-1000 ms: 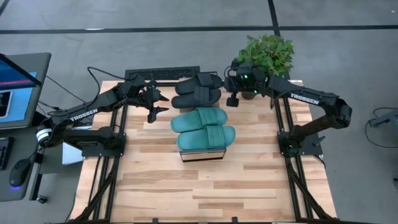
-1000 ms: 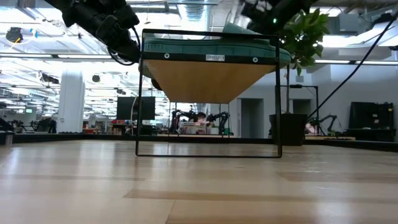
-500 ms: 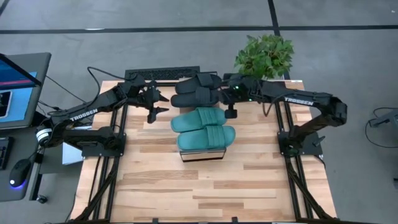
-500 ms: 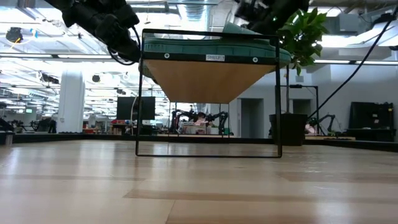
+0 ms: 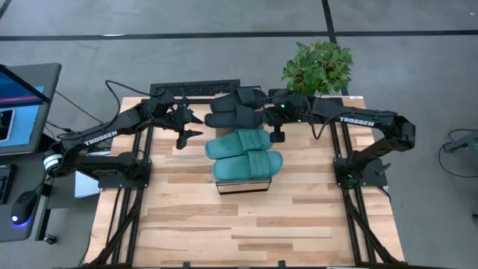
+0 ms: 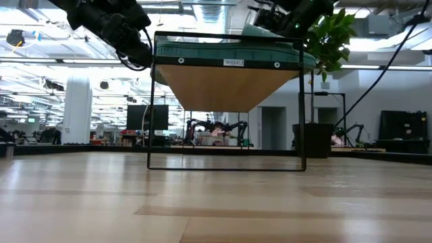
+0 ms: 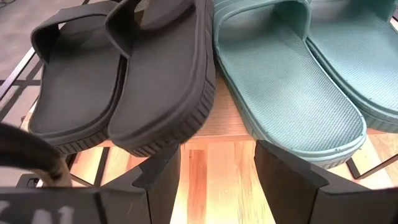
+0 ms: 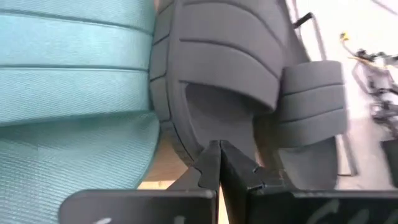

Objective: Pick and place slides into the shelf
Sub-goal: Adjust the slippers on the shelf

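Black slides (image 5: 236,110) at shelf (image 5: 243,186) edge; right gripper (image 5: 275,119) alongside

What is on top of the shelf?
Two teal slides and two black slides lie on the shelf. They cover most of its top, so that part stays hidden.

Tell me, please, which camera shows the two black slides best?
The left wrist view: both black slides fill its left half, side by side. The high view shows them small, the right wrist view only their straps; the low view hides them.
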